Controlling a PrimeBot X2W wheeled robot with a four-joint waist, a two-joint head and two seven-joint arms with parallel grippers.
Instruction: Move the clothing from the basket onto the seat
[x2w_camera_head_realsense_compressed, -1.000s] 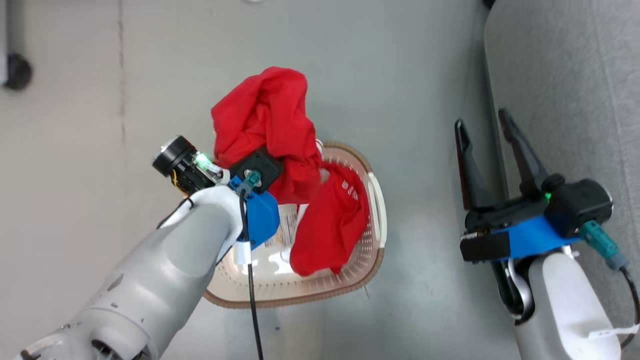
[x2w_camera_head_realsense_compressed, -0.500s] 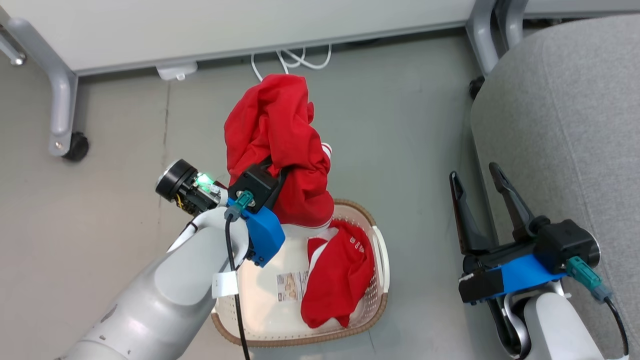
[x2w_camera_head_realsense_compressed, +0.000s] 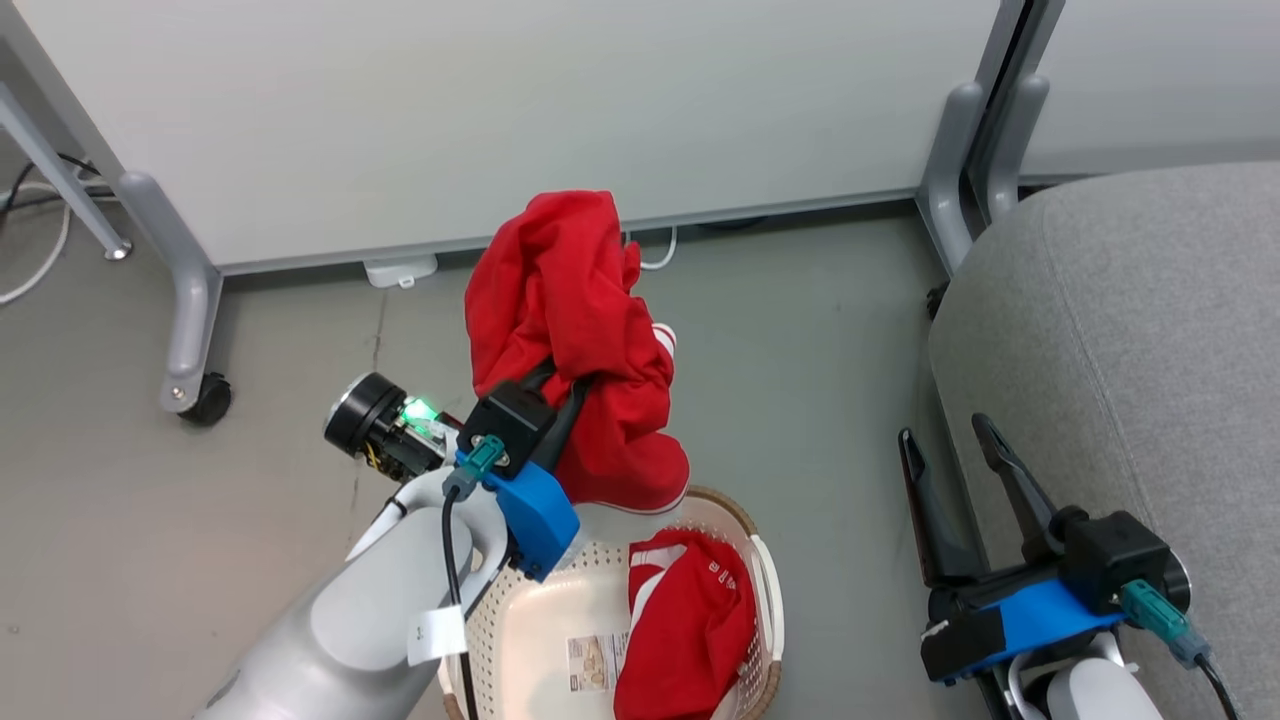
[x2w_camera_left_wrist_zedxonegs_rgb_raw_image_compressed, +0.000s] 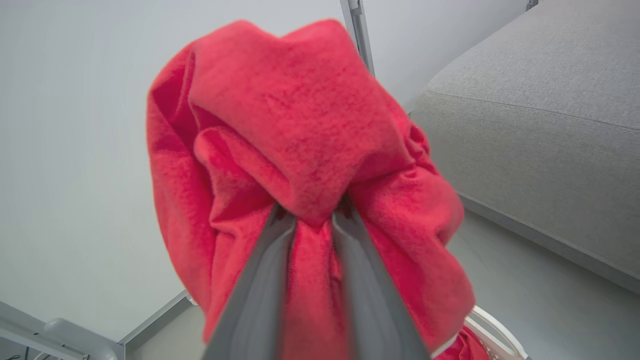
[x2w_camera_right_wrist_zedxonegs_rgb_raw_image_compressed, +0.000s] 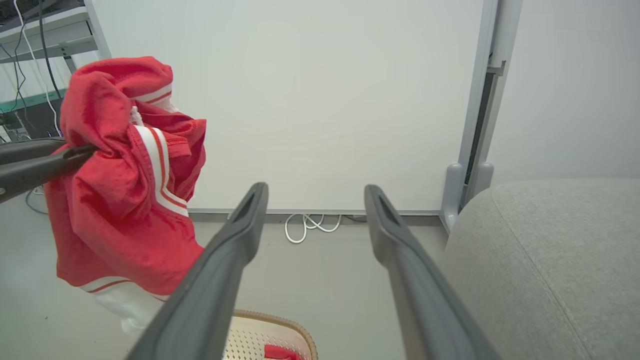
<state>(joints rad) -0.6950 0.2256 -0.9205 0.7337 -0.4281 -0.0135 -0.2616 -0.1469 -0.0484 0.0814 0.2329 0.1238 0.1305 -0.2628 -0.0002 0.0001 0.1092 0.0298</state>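
Clothing: hoisted clear of basket, clenched in left end effector; right end effector splayed, empty; seat next.

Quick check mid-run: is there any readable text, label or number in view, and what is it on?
Nothing reads clearly.
White lettering on the lower garment, lying in the basket: too small to read.
Printed sticker on the basket floor: blurred, unreadable.
White tag on the black cable: no legible print.
Lifted garment: stripes, no lettering seen.
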